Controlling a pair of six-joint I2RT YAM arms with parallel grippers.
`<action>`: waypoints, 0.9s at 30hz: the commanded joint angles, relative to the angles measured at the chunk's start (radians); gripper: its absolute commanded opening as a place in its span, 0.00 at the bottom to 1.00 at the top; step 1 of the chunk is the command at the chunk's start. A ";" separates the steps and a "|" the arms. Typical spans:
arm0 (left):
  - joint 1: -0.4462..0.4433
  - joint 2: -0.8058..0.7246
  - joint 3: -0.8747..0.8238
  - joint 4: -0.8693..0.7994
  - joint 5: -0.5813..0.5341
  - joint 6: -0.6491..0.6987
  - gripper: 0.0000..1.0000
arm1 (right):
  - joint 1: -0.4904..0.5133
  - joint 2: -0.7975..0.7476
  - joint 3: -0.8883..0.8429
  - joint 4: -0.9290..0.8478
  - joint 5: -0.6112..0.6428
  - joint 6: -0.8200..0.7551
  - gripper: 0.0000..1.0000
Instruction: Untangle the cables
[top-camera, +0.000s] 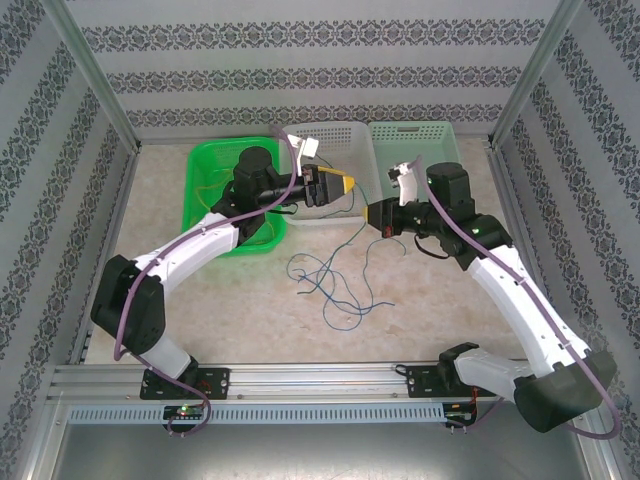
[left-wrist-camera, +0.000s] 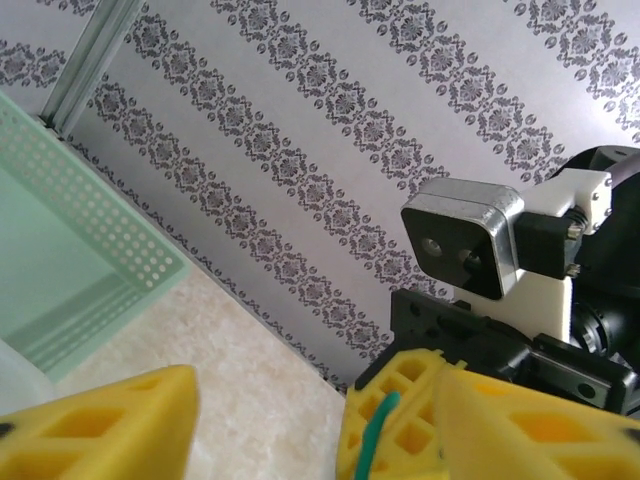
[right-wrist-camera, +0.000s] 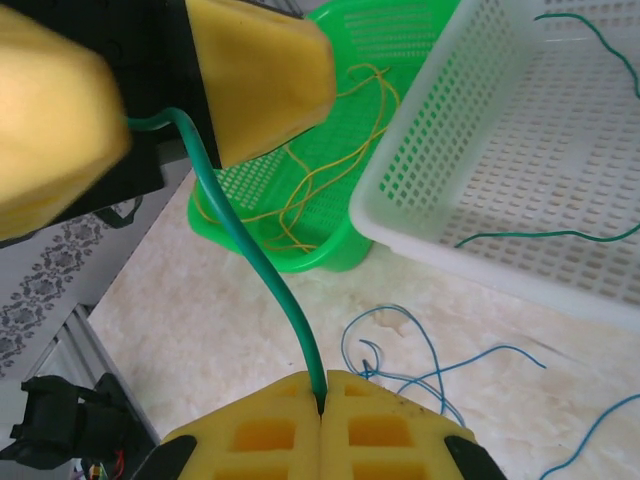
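Observation:
My right gripper (right-wrist-camera: 320, 405) is shut on a green cable (right-wrist-camera: 265, 275) that rises from its yellow fingertips to my left gripper (right-wrist-camera: 160, 110). The left gripper's two yellow fingers stand apart with the cable passing between them. In the left wrist view the left gripper (left-wrist-camera: 310, 430) is open, and the green cable (left-wrist-camera: 378, 430) lies against the right gripper's fingers. From above, the left gripper (top-camera: 338, 186) and right gripper (top-camera: 376, 216) meet at the white basket's front edge. Blue cables (top-camera: 335, 285) lie tangled on the table. Yellow cables (right-wrist-camera: 320, 170) sit in the green basket.
A green basket (top-camera: 210, 160) stands at the back left, a white basket (top-camera: 340, 135) beside it and a pale green basket (top-camera: 415, 135) at the back right. Another green cable (right-wrist-camera: 540, 237) lies in the white basket (right-wrist-camera: 480, 250). Patterned walls close in three sides.

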 joint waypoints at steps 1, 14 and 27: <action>-0.004 0.019 0.024 0.066 -0.001 0.002 0.46 | 0.022 0.005 -0.024 0.050 -0.033 0.021 0.00; -0.004 0.005 0.052 -0.032 -0.074 0.086 0.00 | 0.124 0.017 -0.118 0.045 0.005 0.048 0.00; -0.002 0.016 0.061 -0.067 -0.158 0.102 0.00 | 0.301 0.122 -0.126 0.126 0.044 0.105 0.00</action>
